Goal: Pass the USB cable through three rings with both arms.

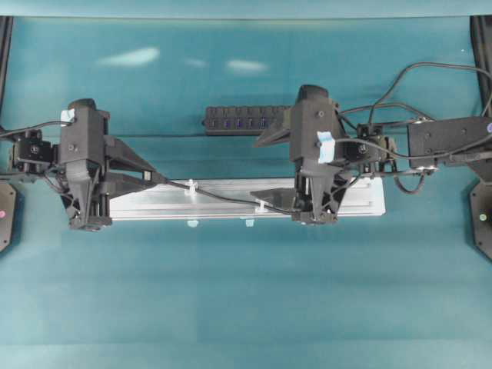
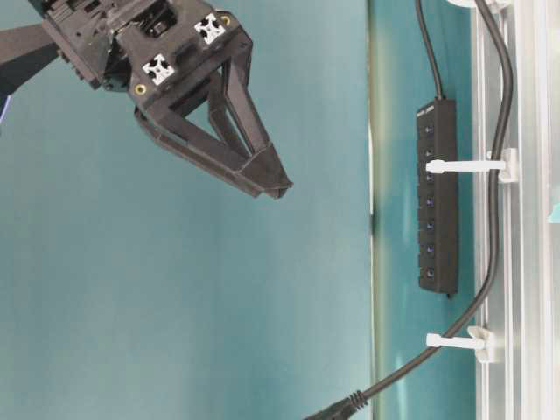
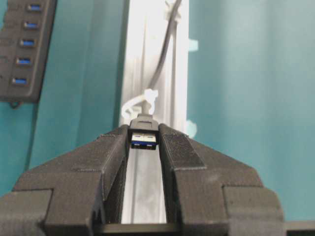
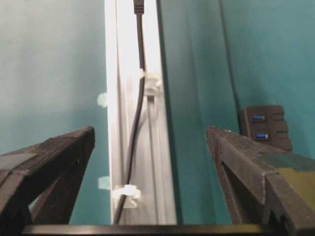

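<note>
Left gripper (image 3: pixel 144 142) is clamped on the USB cable (image 1: pixel 223 198) plug; right gripper (image 4: pixel 147 147) hangs wide open and empty above the rail (image 1: pixel 154 206). The cable already threads the rings (image 1: pixel 191 187) visible on the rail, so the left should draw it out straight and level, no snagging.

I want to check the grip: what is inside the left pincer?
The plug of the black cable is clamped between the left pincer fingers, its blue-tongued metal end facing the camera. The plug's sides are covered by the fingers.
</note>
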`<state>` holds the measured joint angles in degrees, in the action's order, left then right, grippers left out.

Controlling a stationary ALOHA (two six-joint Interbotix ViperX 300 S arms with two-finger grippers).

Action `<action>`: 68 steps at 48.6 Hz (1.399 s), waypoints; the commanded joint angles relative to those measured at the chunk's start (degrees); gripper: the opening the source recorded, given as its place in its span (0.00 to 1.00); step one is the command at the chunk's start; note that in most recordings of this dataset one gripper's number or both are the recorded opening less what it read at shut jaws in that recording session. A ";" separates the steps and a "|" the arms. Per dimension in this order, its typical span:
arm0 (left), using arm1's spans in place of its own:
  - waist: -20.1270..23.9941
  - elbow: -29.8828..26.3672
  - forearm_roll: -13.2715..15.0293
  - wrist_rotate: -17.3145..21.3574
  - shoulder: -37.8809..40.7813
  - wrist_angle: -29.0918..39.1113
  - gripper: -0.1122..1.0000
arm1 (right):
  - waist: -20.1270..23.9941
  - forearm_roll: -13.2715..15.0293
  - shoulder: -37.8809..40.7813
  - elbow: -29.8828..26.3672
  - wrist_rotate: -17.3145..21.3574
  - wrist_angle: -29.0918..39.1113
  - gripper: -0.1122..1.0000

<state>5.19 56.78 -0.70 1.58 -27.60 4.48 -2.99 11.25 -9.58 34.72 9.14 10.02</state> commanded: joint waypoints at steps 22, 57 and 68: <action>-0.26 -1.67 0.00 0.00 -0.53 -1.58 0.30 | 0.18 -0.09 -0.44 0.09 2.11 -1.32 0.93; -0.26 -1.67 0.00 -0.09 -0.44 -1.49 0.30 | 0.26 -0.09 -0.44 0.26 2.11 -1.67 0.93; -0.26 -1.67 0.00 -0.09 -0.44 -1.32 0.30 | 0.35 0.00 -0.44 0.26 2.11 -1.67 0.93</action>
<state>5.10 56.51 -0.62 1.58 -27.60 3.60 -2.90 11.25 -9.58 35.33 10.72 8.70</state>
